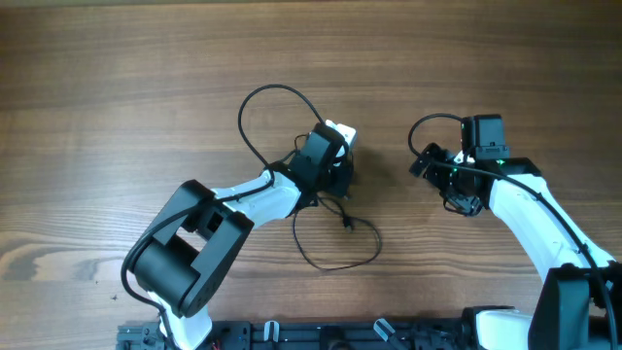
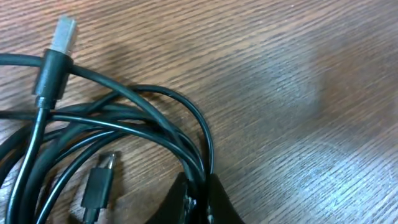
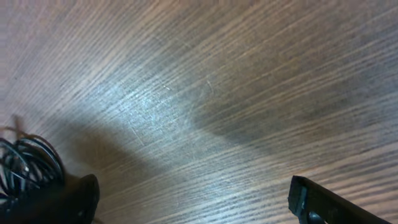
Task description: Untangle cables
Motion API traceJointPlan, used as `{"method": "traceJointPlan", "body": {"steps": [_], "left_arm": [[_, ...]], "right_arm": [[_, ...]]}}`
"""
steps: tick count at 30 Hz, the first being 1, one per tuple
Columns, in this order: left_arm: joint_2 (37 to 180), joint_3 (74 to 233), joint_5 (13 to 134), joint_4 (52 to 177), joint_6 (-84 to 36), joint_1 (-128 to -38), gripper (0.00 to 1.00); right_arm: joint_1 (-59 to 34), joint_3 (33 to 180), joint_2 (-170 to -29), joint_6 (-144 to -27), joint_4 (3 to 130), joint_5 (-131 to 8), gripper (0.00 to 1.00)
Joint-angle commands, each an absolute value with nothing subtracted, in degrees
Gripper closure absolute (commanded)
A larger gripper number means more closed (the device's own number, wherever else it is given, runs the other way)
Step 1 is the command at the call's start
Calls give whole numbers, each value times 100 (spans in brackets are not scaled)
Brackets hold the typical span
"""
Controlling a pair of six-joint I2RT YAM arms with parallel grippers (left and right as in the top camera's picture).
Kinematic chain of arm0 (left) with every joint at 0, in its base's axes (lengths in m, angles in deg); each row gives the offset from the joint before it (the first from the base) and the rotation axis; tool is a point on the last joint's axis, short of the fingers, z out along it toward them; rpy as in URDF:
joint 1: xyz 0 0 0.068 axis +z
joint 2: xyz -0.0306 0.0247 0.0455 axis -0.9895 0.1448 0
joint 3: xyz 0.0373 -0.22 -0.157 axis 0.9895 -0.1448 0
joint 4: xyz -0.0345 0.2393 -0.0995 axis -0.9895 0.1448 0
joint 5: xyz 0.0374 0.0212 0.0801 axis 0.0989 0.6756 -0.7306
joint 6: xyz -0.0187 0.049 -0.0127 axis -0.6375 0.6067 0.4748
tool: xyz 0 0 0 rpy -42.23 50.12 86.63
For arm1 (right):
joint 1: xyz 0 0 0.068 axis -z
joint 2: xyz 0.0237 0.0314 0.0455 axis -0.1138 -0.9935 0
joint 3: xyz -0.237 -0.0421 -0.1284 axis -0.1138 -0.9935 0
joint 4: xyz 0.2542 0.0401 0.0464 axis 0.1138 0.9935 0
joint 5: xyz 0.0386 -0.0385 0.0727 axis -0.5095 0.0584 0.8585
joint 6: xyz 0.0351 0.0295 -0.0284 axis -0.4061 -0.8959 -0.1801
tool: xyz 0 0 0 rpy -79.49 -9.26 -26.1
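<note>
While stretched diagonally up and to the right from its base across the wooden desk (image 1: 117,58), pinches the cables (image 1: 275,87) with the left tool (image 1: 330,160). Has the fingers (image 2: 217,202) pressed together on a few dark strands at the bottom of the left wrist view, wrist low, white forearm link directly behind the tool.

Finds the cables (image 2: 124,124) bunched right at the left tool (image 2: 198,193) and fanning out to its left. Shows a silver-tipped plug (image 2: 64,34) lying farther out on the wood, and a small dark plug (image 2: 99,183) just left of the fingers. Cannot make out any print on the plug housings.

From overhead, sees one wide loop arching beyond the left tool and a second loop trailing back toward the arm's base.

Bends the right arm inward from the lower right corner, wrist turned toward the left tool. Presents the right tool (image 1: 442,180) spread wide and gripping nothing, well apart from the cables, with only bare wood between the fingers of the right tool (image 3: 199,205). Catches a dark coil (image 3: 25,162) past its left finger; cannot tell whose wire that is.
</note>
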State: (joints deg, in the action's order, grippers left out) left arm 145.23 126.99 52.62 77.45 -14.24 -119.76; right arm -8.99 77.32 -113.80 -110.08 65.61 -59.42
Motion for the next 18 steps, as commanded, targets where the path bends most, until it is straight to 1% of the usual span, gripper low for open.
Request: {"method": "traceJointPlan", "body": {"steps": [1, 4, 5, 8, 10, 12, 13, 18], "left_arm": [[14051, 12697, 5986, 7856, -1798, -11950, 96], [13511, 12697, 7107, 7909, -2230, -11666, 96], [13207, 12697, 8018, 8012, -2517, -11366, 96], [12954, 12697, 9297, 8029, -3057, -10743, 96], [12947, 12697, 10193, 8036, -3102, -10396, 96], [12947, 12697, 10582, 8012, -3131, -10260, 96], [12947, 12697, 10685, 7974, -3284, -10238, 96], [12947, 12697, 11784, 7539, -3516, -10238, 96]], "right_arm": [[-882, 7736, -11428, -10501, 6314, -5380, 4], [-882, 7736, -11428, -9598, 6023, -4145, 4], [-882, 7736, -11428, -8923, 5868, -3138, 4], [-882, 7736, -11428, -8619, 5796, -2689, 4], [-906, 7736, -11428, -8138, 5706, -1754, 4], [-1026, 7734, -11428, -8068, 5448, -1039, 4], [-1098, 7734, -11428, -8085, 5319, -899, 4], [-1461, 7736, -11428, -9012, 4513, -1332, 4]]}}
